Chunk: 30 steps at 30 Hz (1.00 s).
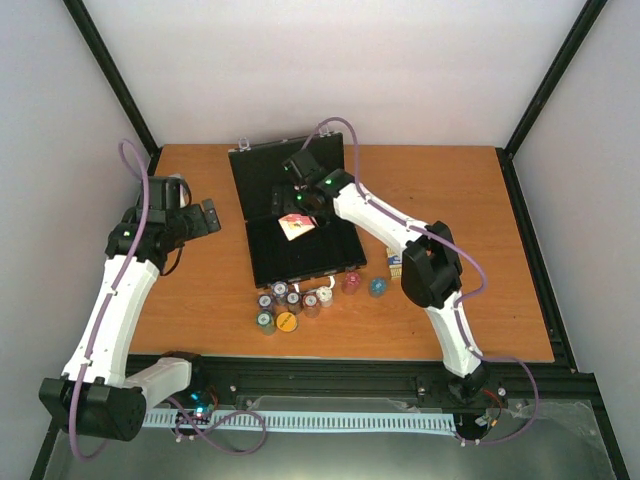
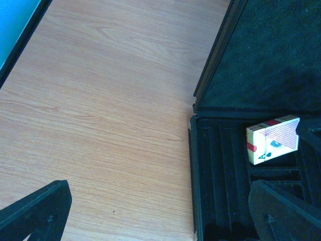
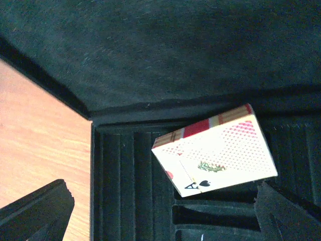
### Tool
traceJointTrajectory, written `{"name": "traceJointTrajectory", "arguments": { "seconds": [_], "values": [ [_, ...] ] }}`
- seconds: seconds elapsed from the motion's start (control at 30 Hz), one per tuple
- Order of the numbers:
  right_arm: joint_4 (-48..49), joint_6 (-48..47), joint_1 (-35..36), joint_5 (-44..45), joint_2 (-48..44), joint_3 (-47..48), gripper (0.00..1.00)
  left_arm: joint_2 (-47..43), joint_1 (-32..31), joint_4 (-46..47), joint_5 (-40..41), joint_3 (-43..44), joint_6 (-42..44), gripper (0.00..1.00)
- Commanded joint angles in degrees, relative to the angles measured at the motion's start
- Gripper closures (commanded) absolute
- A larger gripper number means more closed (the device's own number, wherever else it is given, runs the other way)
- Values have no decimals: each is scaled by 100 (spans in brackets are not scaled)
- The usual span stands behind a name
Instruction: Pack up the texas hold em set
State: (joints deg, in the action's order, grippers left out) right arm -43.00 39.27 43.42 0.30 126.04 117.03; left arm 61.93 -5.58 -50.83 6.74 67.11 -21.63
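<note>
Case (image 1: 290,262) lies open at centre of the top view, lid (image 1: 268,175) leaning back toward the upper frame. One red-backed deck (image 1: 297,229) is in the base, upper half. In the R wrist view it sits crooked, bridging the slot ribs, not seated flat. R gripper (image 1: 300,205) hangs right over it, jaws spread wide, nothing between them; the deck lies free. L gripper (image 1: 205,218) hovers left of centre over bare table (image 1: 480,200), apart from the case, jaws wide too, empty.

Progress: early, by the look of it. Chip stacks (image 1: 290,300), approx nine, cluster loosely just below the case's near edge, all on the table, none in the slots. A small pale box (image 1: 395,262) shows centre-right beside the R arm; prob the 2nd deck, can't tell for sure. Left to do: square the deck, load chips, add the other deck, shut lid, latch.

Materials: case interior is matte black, felt-like, w/ long moulded grooves & rectangular pockets. Deck is a crisp box, white face w/ ace of spades, red dotted pattern, red-and-tan edge. Chips are short round cylinders in mixed colours: yellow, pink, blue, grey. Table is smooth orange woodgrain.
</note>
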Motion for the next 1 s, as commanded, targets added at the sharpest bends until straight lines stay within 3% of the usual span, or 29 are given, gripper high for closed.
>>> {"name": "traceJointTrajectory", "arguments": {
  "seconds": [0.0, 0.37, 0.63, 0.97],
  "values": [
    [674, -1632, 17, -268, 97, -258, 0, 78, -11, 127, 118, 65, 3, 0],
    [2333, -2665, 17, -91, 289, -843, 0, 223, -4, 189, 190, -12, -48, 0],
    [2506, -2296, 17, -175, 426, -1325, 1, 242, -8, 99, 243, 6, 29, 0],
    [2056, -2194, 9, -206, 306, -1484, 2, 313, -4, 146, 171, -37, 45, 0]
  ]
}}
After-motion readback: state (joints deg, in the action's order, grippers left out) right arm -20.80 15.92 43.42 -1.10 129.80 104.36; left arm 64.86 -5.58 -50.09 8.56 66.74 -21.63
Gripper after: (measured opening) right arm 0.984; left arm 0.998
